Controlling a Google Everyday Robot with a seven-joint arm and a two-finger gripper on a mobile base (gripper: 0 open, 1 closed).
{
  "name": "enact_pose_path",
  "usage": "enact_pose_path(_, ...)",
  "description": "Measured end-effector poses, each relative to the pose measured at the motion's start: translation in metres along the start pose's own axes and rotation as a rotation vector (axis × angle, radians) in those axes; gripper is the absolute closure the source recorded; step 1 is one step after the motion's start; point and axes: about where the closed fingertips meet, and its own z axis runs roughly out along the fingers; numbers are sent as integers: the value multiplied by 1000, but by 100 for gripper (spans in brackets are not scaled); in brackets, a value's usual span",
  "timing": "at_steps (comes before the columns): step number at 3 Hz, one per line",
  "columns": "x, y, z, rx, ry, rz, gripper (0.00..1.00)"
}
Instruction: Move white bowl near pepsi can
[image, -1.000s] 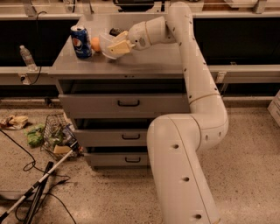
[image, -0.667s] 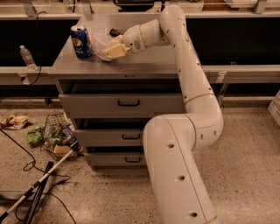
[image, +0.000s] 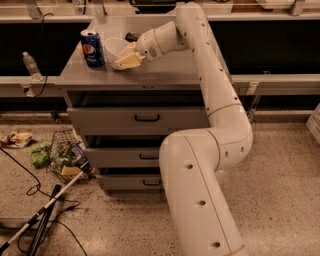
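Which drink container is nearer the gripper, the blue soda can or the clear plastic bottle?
The blue Pepsi can, on the cabinet top beside the round white bowl at the gripper; the clear plastic bottle stands far left.

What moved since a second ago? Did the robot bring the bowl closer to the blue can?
Yes. The gripper, holding the white bowl by its rim, carried it to the left in the picture. The bowl is now close beside the pepsi can. The arm swung the same way with it. The gripper is now opening to let the bowl go. The can, the cabinet and the water bottle stayed where they were.
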Motion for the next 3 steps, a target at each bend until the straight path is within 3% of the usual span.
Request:
enact_pose_path(1,-2,-7,-1,33,21,-17,52)
enact_pose_path(3,-9,-24,-5,105,30,-61,5)
